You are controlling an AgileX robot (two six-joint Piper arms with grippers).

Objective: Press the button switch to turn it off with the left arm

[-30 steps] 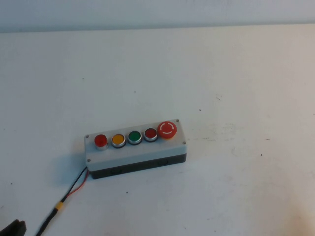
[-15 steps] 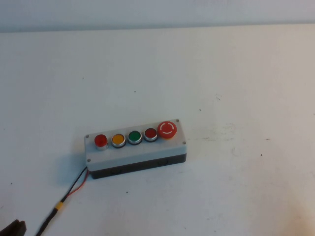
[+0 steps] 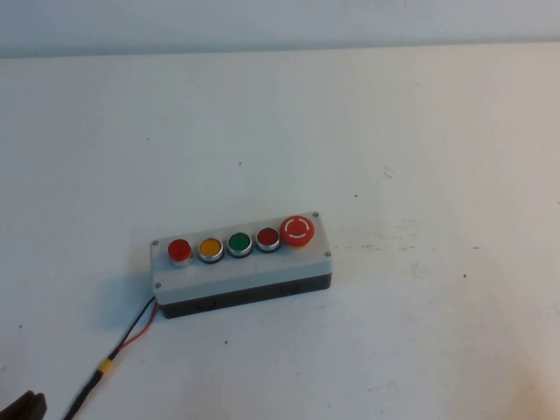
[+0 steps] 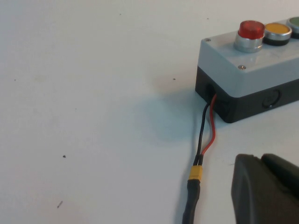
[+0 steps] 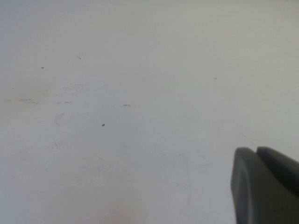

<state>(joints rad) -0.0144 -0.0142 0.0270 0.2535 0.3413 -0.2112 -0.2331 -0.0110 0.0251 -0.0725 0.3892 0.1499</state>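
A grey button box with a black base lies near the middle of the white table. On top, from left to right, stand a raised red button, a yellow button, a green button, a red button and a large red stop knob. The left wrist view shows the box's end with the raised red button. My left gripper is shut and empty, low beside the cable, short of the box; only its tip shows in the high view. My right gripper is shut over bare table.
A black and red cable with a yellow band runs from the box's left end to the front edge. The table is white with small dark specks.
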